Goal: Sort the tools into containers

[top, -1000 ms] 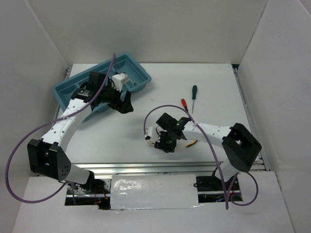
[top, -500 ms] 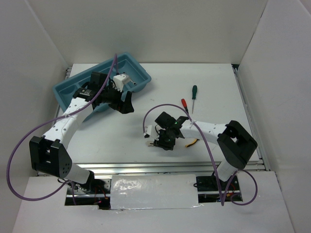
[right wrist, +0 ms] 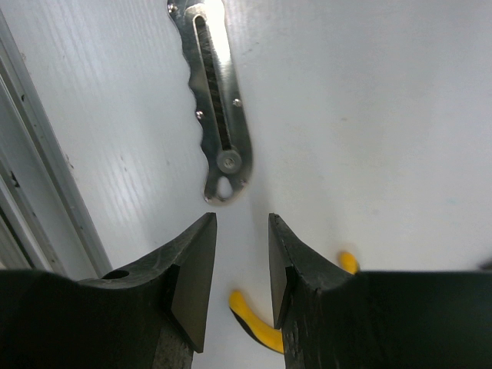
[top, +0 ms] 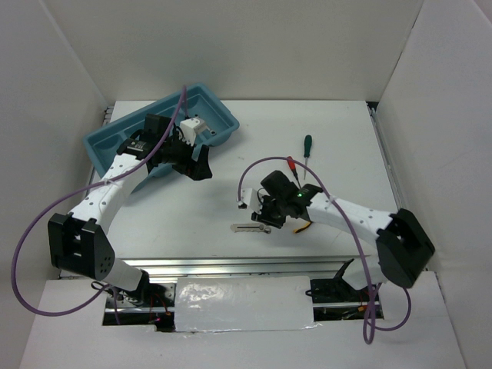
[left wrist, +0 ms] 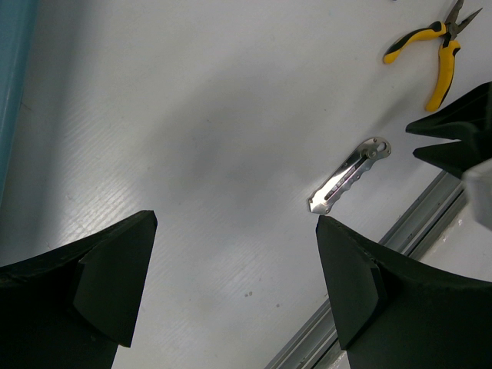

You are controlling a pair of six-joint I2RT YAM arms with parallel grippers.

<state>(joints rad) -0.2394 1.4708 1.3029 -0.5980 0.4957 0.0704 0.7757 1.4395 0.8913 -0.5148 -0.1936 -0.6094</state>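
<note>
One grey folding knife [top: 247, 227] lies flat on the table [top: 346, 131], its long axis running 9-to-3 o'clock in the top view. Right gripper [right wrist: 242, 223]: fingers narrowly apart, empty, just off the knife's holed 3 o'clock end. Left gripper [left wrist: 234, 227]: fingers spread wide, empty, beside the tray's [top: 223, 115] 5 o'clock edge.
</note>
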